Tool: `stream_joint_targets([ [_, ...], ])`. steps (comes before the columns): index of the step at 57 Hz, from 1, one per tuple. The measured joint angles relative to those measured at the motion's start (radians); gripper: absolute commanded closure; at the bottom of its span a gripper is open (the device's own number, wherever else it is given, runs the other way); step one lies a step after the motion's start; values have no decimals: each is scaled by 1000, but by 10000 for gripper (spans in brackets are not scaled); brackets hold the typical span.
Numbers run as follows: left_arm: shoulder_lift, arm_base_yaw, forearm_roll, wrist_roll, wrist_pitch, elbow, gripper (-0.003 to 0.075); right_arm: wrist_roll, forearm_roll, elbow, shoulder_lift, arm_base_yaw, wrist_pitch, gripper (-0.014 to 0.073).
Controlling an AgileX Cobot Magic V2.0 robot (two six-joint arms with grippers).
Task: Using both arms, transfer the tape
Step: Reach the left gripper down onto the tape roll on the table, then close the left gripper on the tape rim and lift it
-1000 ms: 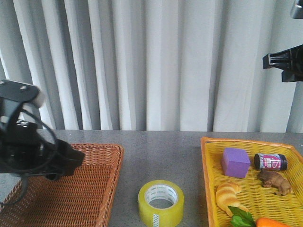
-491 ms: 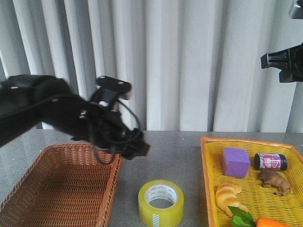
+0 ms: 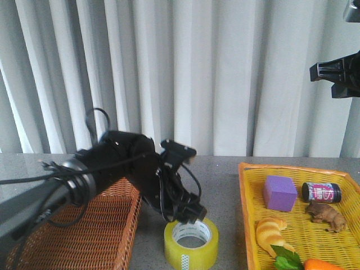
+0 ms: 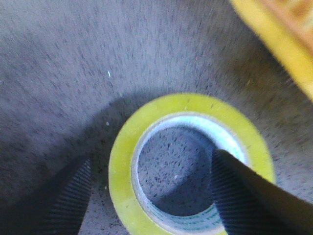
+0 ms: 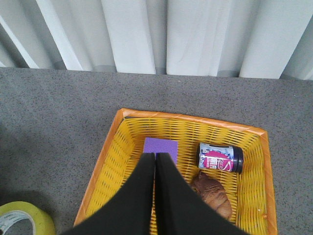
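The tape (image 3: 191, 243), a yellow roll with a white printed core, lies flat on the grey table between the two baskets. My left gripper (image 3: 194, 216) hangs just over the tape's top, open. In the left wrist view the tape (image 4: 122, 166) is in the lower middle of the frame under the left gripper (image 4: 151, 196). One finger (image 4: 68, 196) stands outside the roll, and the other finger (image 4: 239, 196) is over the core hole and the far wall. My right gripper (image 3: 332, 73) is high at the upper right. It is shut and empty (image 5: 155, 155) above the yellow basket. The tape's edge (image 5: 24, 220) shows in a corner of that view.
A brown wicker basket (image 3: 73, 225) stands left of the tape. The yellow basket (image 3: 243, 197) on the right holds a purple block (image 3: 279, 193), a dark jar (image 3: 321, 192), a croissant (image 3: 271, 233) and a brown lump (image 3: 326, 216). White curtains hang behind the table.
My left arm has swung from over the brown basket to the right and down, ending over the tape. The tape and the right arm have not moved.
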Motion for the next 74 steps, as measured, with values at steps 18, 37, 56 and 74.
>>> stream_joint_targets([
  [18, 41, 0, 59, -31, 32, 0, 216, 0, 0, 0, 0, 0, 1, 601],
  [37, 73, 0, 60, -65, 42, -3, 225, 0, 0, 0, 0, 0, 1, 601],
  [56, 99, 0, 48, -69, 46, -3, 493, 0, 0, 0, 0, 0, 1, 601],
  [74, 99, -1, 60, -67, 46, -3, 728, 0, 0, 0, 0, 0, 1, 601],
])
